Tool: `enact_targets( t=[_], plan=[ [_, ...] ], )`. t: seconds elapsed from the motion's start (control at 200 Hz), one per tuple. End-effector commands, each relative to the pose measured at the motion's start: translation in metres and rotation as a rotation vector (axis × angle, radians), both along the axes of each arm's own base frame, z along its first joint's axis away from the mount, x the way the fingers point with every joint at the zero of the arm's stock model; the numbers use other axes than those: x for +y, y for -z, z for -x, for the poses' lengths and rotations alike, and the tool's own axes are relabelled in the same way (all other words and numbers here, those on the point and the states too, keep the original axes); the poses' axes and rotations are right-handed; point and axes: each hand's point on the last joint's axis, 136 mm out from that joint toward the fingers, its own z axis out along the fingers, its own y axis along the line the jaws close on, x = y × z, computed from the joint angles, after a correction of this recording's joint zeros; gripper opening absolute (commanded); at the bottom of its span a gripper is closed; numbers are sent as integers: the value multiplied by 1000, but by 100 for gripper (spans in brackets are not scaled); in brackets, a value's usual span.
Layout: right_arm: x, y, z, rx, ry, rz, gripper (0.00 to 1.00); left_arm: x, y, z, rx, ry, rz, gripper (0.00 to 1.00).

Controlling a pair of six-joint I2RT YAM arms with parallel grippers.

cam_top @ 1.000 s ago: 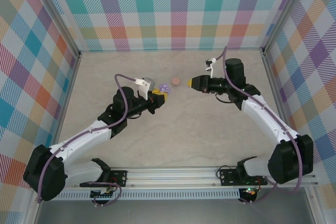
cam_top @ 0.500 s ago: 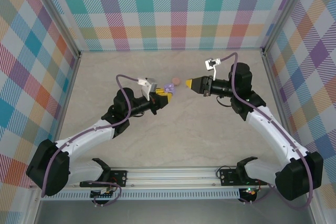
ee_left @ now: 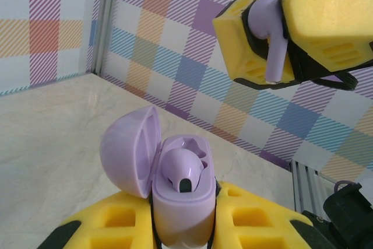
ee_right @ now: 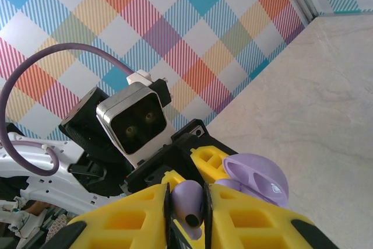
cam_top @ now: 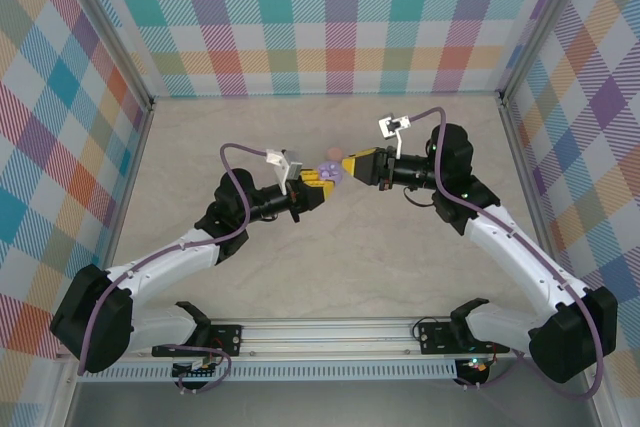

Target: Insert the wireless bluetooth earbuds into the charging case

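The purple charging case [ee_left: 182, 202] is held upright above the table with its lid [ee_left: 125, 150] swung open to the left, and my left gripper [ee_left: 183, 217] is shut on its body. One purple earbud [ee_left: 182, 170] sits in a case slot. My right gripper [ee_left: 274, 27] hangs just above and to the right of the case, shut on a second purple earbud [ee_left: 269, 24] with its stem pointing down. In the right wrist view that earbud [ee_right: 187, 197] is pinched between the yellow pads of the right gripper [ee_right: 187, 217], close to the open lid [ee_right: 256, 176]. From above, the left gripper [cam_top: 318, 185] and right gripper [cam_top: 352, 166] nearly meet at the case [cam_top: 334, 175].
A small round salmon-pink disc [cam_top: 330, 153] lies on the beige table [cam_top: 400, 267] just behind the two grippers. Checked walls with metal corner posts [cam_top: 510, 107] close off the back and both sides. The left wrist camera [ee_right: 135, 123] faces the right gripper at close range.
The two grippers have closed the gap between them. The left one carried the open case up and to the right, and the right one moved left with its earbud.
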Motion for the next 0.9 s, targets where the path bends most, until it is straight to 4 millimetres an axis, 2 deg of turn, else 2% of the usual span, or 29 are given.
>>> enact_targets(
  t=[0.0,0.895],
  plan=[
    [4,-9,2,-67,-14,-14,24,-5,-16,10,-72,46,33,20],
    [15,3,2,-57,-38,30,24,-6,-33,25,-120,89,68,20]
  ],
)
